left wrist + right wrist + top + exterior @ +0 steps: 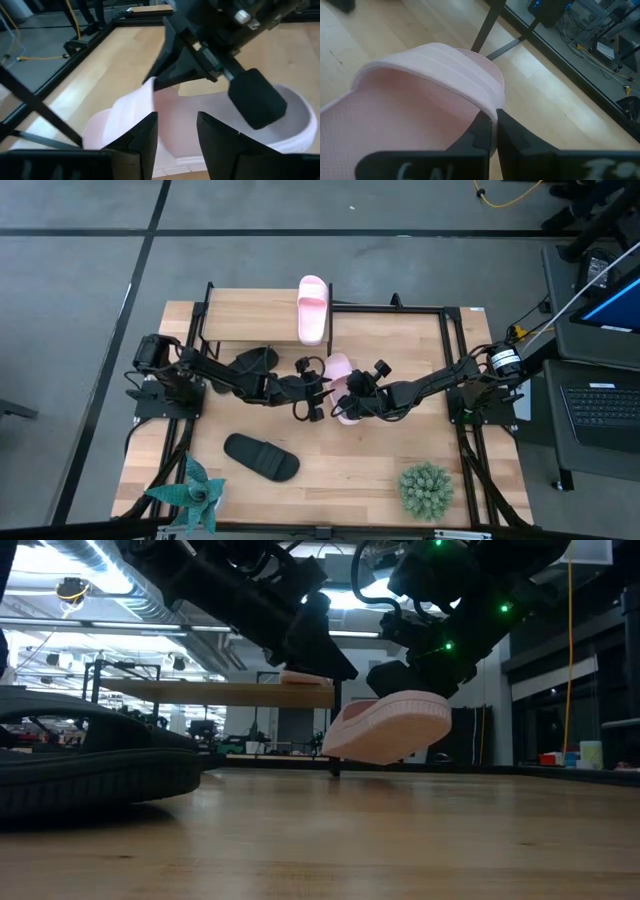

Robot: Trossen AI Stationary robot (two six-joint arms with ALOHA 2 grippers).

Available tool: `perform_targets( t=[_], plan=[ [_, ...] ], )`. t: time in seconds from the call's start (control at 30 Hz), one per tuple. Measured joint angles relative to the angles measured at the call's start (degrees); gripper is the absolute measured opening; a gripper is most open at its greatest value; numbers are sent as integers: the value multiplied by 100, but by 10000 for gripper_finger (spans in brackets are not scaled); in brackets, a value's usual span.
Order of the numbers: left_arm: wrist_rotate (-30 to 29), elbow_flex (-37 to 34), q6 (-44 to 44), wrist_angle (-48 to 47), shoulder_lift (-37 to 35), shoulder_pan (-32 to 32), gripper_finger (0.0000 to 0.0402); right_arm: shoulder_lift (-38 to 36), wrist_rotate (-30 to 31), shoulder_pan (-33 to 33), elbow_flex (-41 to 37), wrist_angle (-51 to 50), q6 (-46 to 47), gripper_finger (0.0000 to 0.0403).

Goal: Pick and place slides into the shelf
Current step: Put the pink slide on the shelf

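Note:
The shelf [250, 315] stands at the table's far side, and one pale pink slide [313, 308] lies on its right end. My right gripper [345, 402] is shut on the second pink slide [340, 370] at mid-table. My left gripper [312, 395] is open just left of that slide, its fingers [145, 137] close before the strap; whether they touch it, I cannot tell. One black slide [260, 457] lies sole-down on the near table. A dark shape [255, 362] under my left arm may be the other black slide. My right gripper pinches the pink slide's strap at its side edge [492, 102] between the two fingers, coming from the table's right. In the low view the slide [390, 725] hangs tilted and seems lifted clear of the tabletop.
A round green plant [427, 490] sits at the near right corner and a teal star-shaped plant [190, 492] at the near left. A black metal frame [445, 360] rims the table. Bare wood lies between the black slide and the round plant.

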Motion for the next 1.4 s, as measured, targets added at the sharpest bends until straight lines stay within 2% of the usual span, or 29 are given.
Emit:
perform_targets(
  t=[0.33, 0.47, 0.63, 0.8, 1.4],
  plan=[
    [-29, 329, 154, -39, 464, 70, 128, 0, 0, -1, 0, -10, -29, 14],
    [-53, 438, 341, -41, 472, 74, 128, 0, 0, -1, 0, -31, -30, 14],
    [-359, 444, 417, -114, 472, 76, 128, 0, 0, -1, 0, -28, -104, 14],
    [-374, 447, 278, -552, 472, 98, 128, 0, 0, -1, 0, -24, -106, 14],
    [-452, 447, 28, -867, 472, 253, 128, 0, -9, -1, -2, 6, -69, 14]
  ],
)
